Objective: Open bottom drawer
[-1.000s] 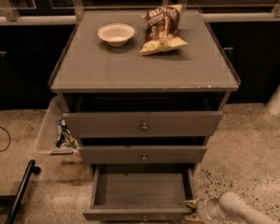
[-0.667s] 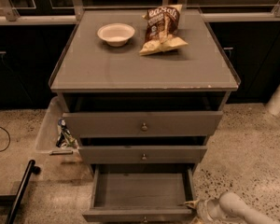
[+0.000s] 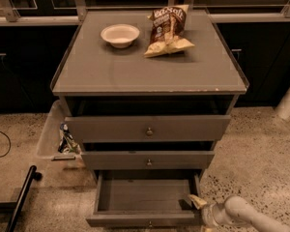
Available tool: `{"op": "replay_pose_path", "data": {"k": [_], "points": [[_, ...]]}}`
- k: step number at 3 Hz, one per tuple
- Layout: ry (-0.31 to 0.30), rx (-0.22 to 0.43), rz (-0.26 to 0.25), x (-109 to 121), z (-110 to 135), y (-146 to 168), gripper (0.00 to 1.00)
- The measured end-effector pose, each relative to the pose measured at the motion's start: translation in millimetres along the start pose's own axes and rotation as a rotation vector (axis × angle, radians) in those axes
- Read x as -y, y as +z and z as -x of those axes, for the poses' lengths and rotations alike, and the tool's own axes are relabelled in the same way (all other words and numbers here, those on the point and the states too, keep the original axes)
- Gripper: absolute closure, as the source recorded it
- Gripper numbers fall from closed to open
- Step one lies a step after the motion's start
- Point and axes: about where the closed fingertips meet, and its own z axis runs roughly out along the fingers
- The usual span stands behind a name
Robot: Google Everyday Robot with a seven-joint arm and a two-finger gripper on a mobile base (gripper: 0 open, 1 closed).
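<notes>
The grey cabinet [image 3: 150, 74] has three drawers. The bottom drawer [image 3: 145, 197] stands pulled out far, its empty inside showing; its front edge [image 3: 144, 220] lies at the lower frame edge, with the knob [image 3: 149, 224] barely in view. My gripper [image 3: 197, 202] comes in from the lower right on a white arm [image 3: 241, 214]. Its tip rests at the drawer's right front corner. The middle drawer [image 3: 148, 159] and the top drawer [image 3: 148, 128] are each a little ajar, each with a round knob.
A white bowl [image 3: 120, 35] and a chip bag [image 3: 168, 30] lie on the cabinet top. A clear bin [image 3: 58, 139] with items stands at the cabinet's left. A black bar [image 3: 21, 197] lies on the speckled floor at lower left. Dark cabinets line the back.
</notes>
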Motion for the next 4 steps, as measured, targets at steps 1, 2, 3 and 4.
{"op": "replay_pose_path", "data": {"k": [1, 2, 3, 4], "points": [[-0.075, -0.005, -0.033, 20.8, 26.1, -25.0, 0.00], [-0.142, 0.006, -0.065, 37.7, 48.4, -60.5, 0.00], [-0.197, 0.029, -0.114, 51.0, 64.1, -102.9, 0.00], [-0.201, 0.030, -0.117, 50.8, 64.2, -105.5, 0.00]]}}
